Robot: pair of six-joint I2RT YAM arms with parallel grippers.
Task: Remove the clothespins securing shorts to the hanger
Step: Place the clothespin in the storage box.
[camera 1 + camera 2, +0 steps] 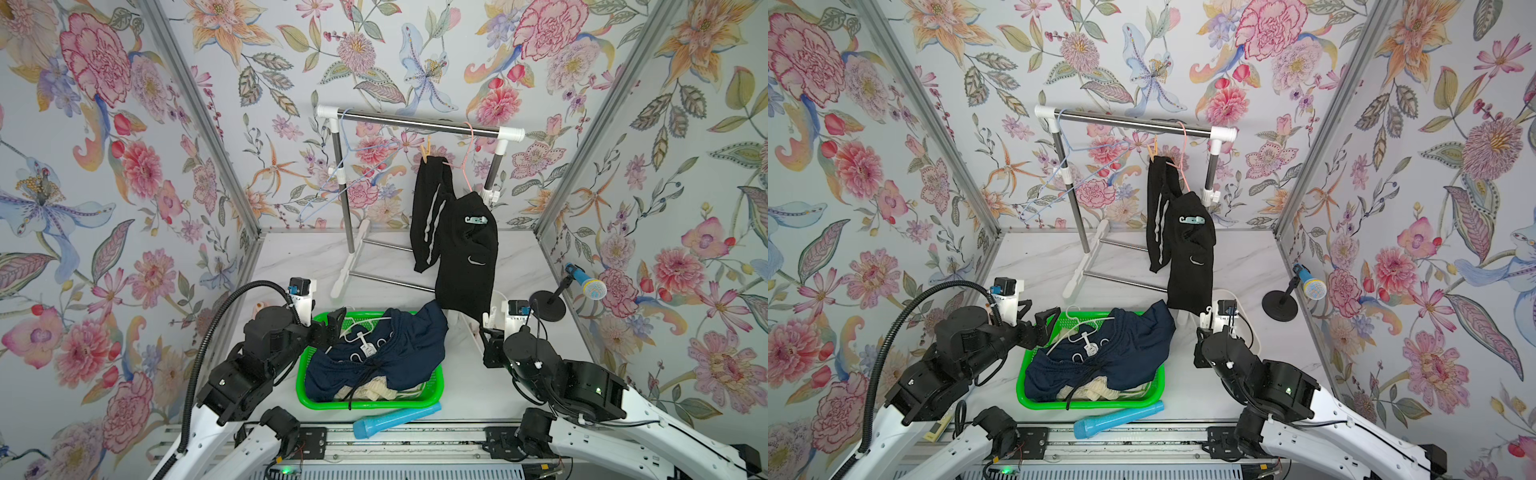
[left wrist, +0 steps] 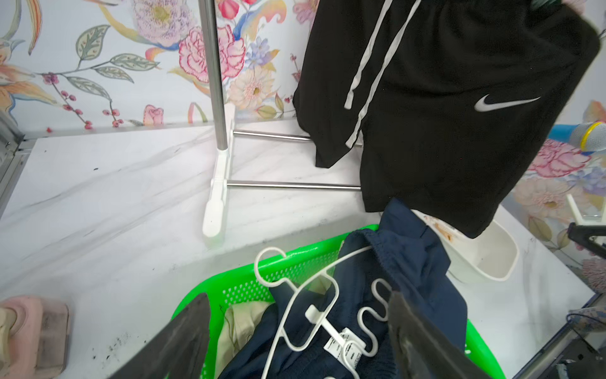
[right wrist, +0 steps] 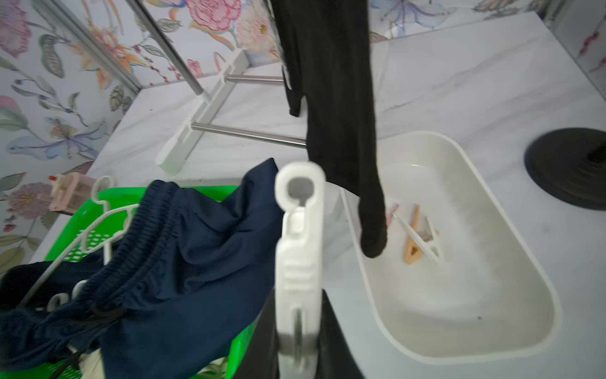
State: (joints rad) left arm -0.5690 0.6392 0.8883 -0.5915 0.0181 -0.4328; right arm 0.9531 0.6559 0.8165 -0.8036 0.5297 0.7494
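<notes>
1. Over the bench (image 1: 519, 257), just beside the white tray (image 3: 459, 328), the right claw (image 3: 298, 354) is clamped on the lower end of a white clip (image 3: 299, 249). The clip stands upright in its jaws.
2. The left claw (image 2: 298, 298) is spread wide and holds nothing. It hovers over the green basket (image 1: 374, 401), which contains the navy shorts (image 1: 395, 349) and a white hanger (image 2: 295, 295).
3. Step in hand, as judged: depositing the freed white clip. The tray already holds loose pegs (image 3: 416, 236).
4. Next move: carry the clip over the tray and open the jaws. Keep clear of the black shorts (image 1: 461, 249), whose lower corner hangs over the tray.
5. Pending: the black shorts hang from the pink hanger (image 1: 468, 166) on the rack rail (image 1: 415, 122). A tan clothespin (image 1: 425, 153) grips their top edge, and a teal clip (image 1: 476, 219) sits lower on the fabric. Both call for a high reach.
</notes>
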